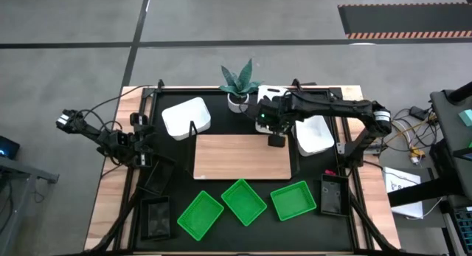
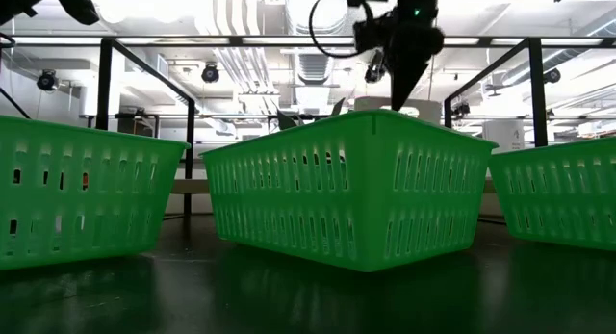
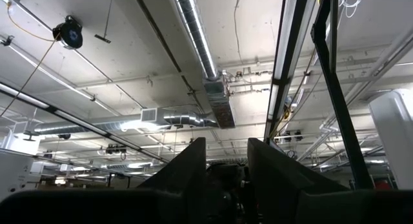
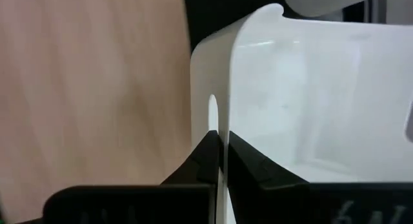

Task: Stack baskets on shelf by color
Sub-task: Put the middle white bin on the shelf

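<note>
White basket [image 4: 303,101] wall, R end effector [image 4: 222,161] clamped

White basket [image 4: 310,95] cropped by right wrist view

potted plant [image 1: 238,82] at mat's far edge | black table mat [image 1: 243,123] | ceiling ducts [image 3: 193,37]
</note>
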You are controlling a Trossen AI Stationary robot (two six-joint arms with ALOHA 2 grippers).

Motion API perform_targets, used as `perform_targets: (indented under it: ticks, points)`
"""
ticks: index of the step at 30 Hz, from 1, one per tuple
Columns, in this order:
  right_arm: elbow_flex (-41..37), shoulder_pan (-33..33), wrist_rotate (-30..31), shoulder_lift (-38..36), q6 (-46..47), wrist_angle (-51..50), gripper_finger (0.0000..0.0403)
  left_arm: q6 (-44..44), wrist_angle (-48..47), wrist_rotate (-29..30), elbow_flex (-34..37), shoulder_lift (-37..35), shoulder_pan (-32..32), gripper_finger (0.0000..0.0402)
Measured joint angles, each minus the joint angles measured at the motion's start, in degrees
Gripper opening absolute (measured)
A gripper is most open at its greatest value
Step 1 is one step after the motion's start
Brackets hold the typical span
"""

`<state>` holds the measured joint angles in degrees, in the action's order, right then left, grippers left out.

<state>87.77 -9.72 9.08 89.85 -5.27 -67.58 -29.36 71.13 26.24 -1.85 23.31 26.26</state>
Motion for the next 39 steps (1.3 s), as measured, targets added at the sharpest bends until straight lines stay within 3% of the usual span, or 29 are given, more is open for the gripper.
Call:
perform_targets:
  ticks: [13,22,29,39]
  points:
    - [0.0,13.29,-0.02,-0.4,10.71,1.2,0.0009,-0.02,0.37,-0.02,0.0,0.02,-0.02,0.0099]
    - [-0.14,20.28,-0.11,0.27,13.62,10.01,0.0009,-0.02,0.41,-0.02,0.0,-0.07,-0.01,0.0099]
    - [-0.7,21.86,-0.24,1.07,11.69,23.01,0.0009,0.05,0.42,-0.02,0.0,-0.1,-0.02,0.0099]
    - [0.07,21.68,0.08,8.5,9.26,25.33,0.0008,0.17,0.42,-0.02,0.0,-0.11,-0.01,0.0099]
